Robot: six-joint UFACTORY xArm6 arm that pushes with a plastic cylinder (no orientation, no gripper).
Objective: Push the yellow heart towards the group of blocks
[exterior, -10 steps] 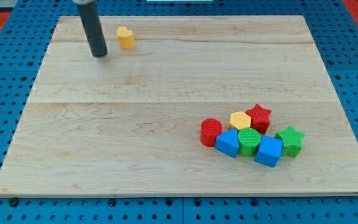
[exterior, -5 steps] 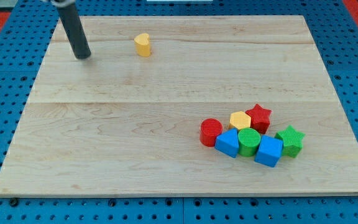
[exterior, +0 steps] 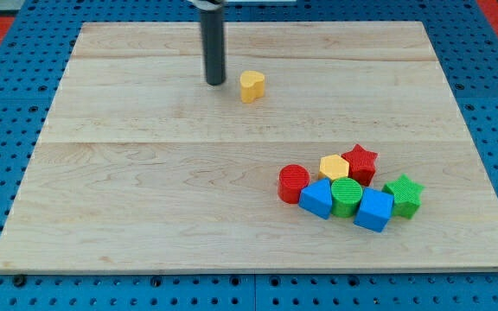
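Your arm has no pincer, only the dark rod; my tip (exterior: 216,83) stands just beside the small yellow heart block (exterior: 251,86), on its left, with a thin gap. The heart lies in the upper middle of the pale wooden board (exterior: 145,190), well apart from the group of coloured blocks (exterior: 349,190) at the lower right. Place the tip at the heart's upper left, then push diagonally and slowly. The way between is free.

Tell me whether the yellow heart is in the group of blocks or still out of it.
Out. The yellow heart sits alone near the view's top, bare board between it and the group. My tip is just left of it.
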